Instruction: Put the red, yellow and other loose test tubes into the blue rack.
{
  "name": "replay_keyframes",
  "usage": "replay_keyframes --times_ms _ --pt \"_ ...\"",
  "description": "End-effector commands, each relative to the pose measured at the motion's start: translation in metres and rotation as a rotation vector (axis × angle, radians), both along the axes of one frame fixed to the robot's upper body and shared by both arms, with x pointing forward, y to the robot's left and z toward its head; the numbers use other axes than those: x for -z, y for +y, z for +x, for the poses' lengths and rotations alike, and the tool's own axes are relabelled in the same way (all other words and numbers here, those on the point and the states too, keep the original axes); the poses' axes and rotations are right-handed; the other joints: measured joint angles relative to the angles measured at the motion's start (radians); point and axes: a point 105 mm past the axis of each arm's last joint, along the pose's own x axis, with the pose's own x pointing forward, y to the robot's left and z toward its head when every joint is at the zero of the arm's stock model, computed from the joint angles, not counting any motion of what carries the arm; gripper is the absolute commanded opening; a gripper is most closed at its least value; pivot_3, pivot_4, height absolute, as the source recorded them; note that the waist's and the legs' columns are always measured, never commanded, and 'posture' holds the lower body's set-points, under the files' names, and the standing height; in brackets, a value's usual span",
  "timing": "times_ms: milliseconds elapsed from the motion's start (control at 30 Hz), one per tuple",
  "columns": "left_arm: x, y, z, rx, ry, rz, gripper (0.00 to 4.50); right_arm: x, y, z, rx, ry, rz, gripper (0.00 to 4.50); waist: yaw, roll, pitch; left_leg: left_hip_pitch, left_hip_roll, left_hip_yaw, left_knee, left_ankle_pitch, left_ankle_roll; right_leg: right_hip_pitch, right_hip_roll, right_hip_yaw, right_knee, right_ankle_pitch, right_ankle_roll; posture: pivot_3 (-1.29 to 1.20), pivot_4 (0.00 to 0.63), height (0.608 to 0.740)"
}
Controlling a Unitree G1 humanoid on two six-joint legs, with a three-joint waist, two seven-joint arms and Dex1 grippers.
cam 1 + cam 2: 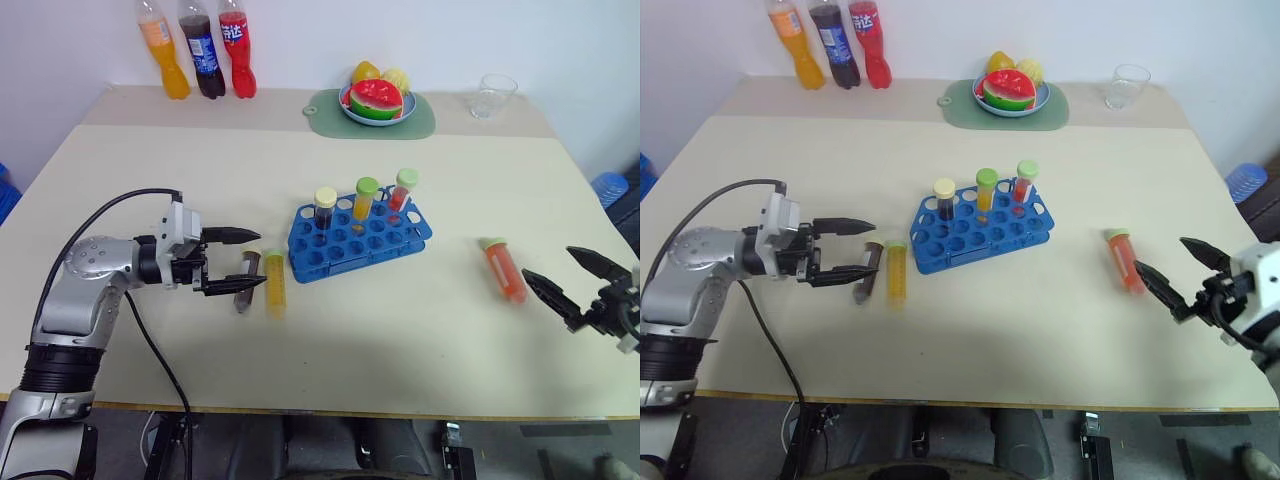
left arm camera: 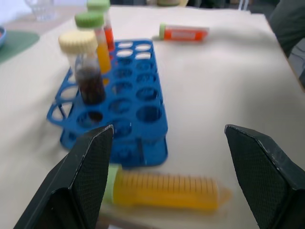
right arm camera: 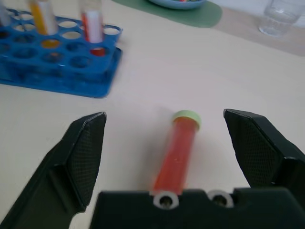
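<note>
Blue rack (image 1: 358,235): bright blue tube rack, mid-table on the beige table (image 1: 400,330), top a grid of round holes. Three capped tubes stand upright in its far row: dark brown liquid with pale yellow cap (image 1: 325,212), yellow liquid with green cap (image 1: 365,197), red liquid with green cap (image 1: 402,189).

Loose yellow tube (image 1: 274,282): green cap, lying flat just beside the rack's left end, cap end toward the far side of the table.

Loose dark brown tube (image 1: 246,279): lying flat, just beside the yellow one, on the side away from the rack.

Loose red-orange tube (image 1: 503,268): green cap, lying flat well to the right of the rack, cap end pointing to the far side of the table.

Left gripper (image 1: 245,260): left of the rack, pointing toward it, fingers spread wide and holding nothing. Its fingertips flank the dark brown tube's length; the yellow tube lies crosswise just past them, the rack behind that.

Right gripper (image 1: 560,272): right of the rack, fingers at full spread, empty. The red-orange tube lies on the table just ahead of its fingertips, in line with the gap, not touched.

Far edge, behind the rack: three soda bottles, orange (image 1: 163,48), cola (image 1: 201,47), red (image 1: 237,46); blue fruit plate (image 1: 378,116) on a green mat (image 1: 330,117); clear glass (image 1: 493,95).
</note>
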Motion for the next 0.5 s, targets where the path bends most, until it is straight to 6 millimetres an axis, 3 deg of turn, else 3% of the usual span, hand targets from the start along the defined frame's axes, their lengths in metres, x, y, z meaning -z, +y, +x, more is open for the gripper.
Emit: replay_keyframes --times_ms 33,367,500 --pt "-0.011 -0.013 -0.003 0.061 -0.053 -0.011 3.84 0.002 -0.003 0.016 0.035 0.08 -0.027 4.37 0.0 0.0 0.0 0.0 0.0 0.0 0.0 0.0 0.0 0.0 0.0 0.0 0.0 0.0 0.0 0.0 0.15 0.74" --pt "0.001 -0.029 -0.009 0.123 -0.024 -0.012 3.84 -0.013 -0.012 0.065 0.117 0.408 -0.069 4.37 -0.007 0.002 0.0 -0.001 0.0 0.0 0.0 0.0 0.0 -0.002 0.001 0.0 0.001 0.0 0.0 0.0 0.15 0.74" --pt "0.003 -0.031 -0.014 0.12 -0.005 -0.018 3.84 -0.013 -0.014 0.08 0.138 0.522 0.013 4.37 -0.008 0.001 0.001 -0.001 0.0 0.0 0.0 0.0 0.0 -0.002 0.001 0.001 0.001 0.0 0.0 0.0 0.15 0.74"
